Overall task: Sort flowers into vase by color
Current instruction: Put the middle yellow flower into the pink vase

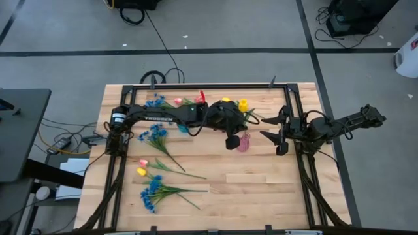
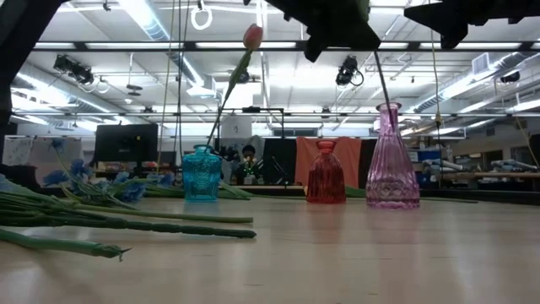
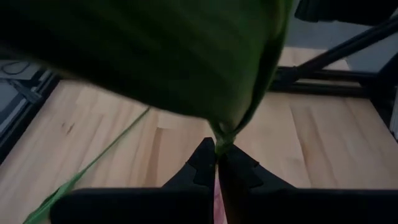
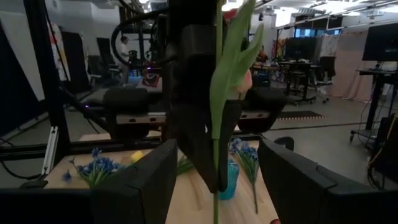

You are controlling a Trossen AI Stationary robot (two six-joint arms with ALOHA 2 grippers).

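Observation:
My left gripper hangs over the pink vase, shut on a yellow tulip. The tulip's bloom and long leaf stand beside the gripper, and its stem runs down to the vase's mouth. A teal vase and a red vase stand to the left of the pink one. A pink tulip rises slanting from the teal vase. Blue sprays, a pink tulip and a yellow tulip lie on the table's left half. My right gripper waits open at the right. My left gripper pinches the tulip's green stem between its two fingertips, just under the leaf. The fingers slant down from the table's left and lie across the stem. The tulip hangs about upright, its lower stem at the pink vase's mouth; the vase hides the end.
A yellow flower and more blue blossoms lie near the far edge. A black frame runs round the tabletop. Bare wood lies at the near right.

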